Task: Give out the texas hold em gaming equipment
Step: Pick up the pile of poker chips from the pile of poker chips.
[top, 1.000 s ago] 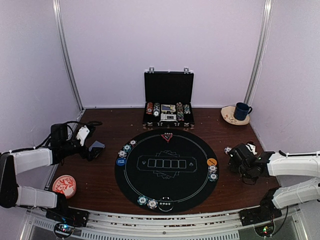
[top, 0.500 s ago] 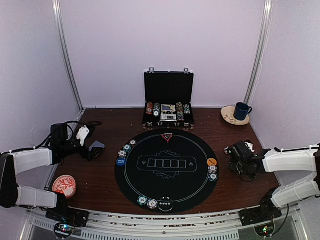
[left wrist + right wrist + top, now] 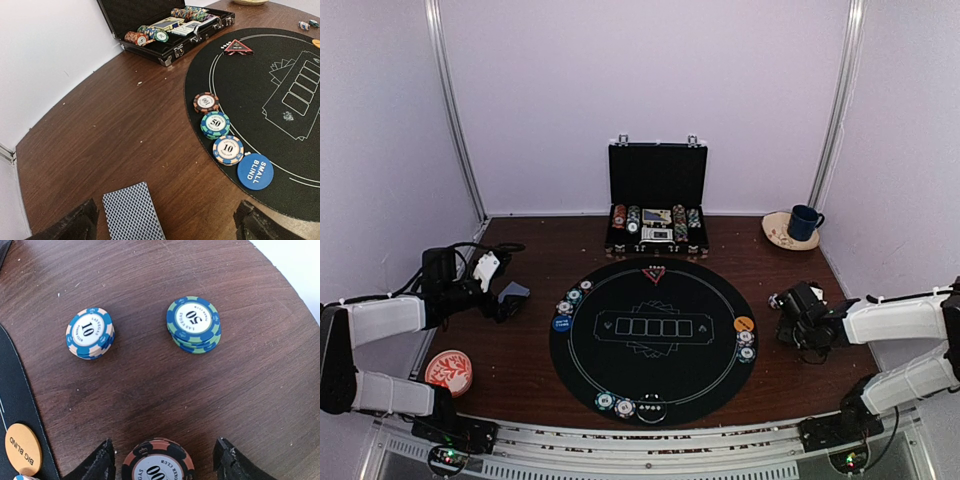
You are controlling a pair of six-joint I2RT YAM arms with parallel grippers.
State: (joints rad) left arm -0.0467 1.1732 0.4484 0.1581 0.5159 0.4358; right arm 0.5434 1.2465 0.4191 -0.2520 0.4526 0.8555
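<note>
My right gripper is open, jaws straddling the 100-chip stack with a gap on each side. The stack sits centred between them, so I judge no sideways correction is needed.

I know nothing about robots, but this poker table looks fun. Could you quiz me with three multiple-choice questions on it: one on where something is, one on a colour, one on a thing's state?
1. Where does the red triangle marker lie?
A. On the far edge of the black mat, near the briefcase
B. Inside the blue mug
C. On the bare wood by the left arm

2. What colour is the SMALL BLIND disc?
A. Orange
B. Blue
C. Green

3. How does the briefcase stand?
A. Shut and latched
B. Open, lid upright
C. Upside-down

Answers:
1 A: the top view shows it at the mat's rim, just in front of the case.
2 B: the left wrist view shows white lettering on blue.
3 B: its inside shows below the raised lid.
</note>
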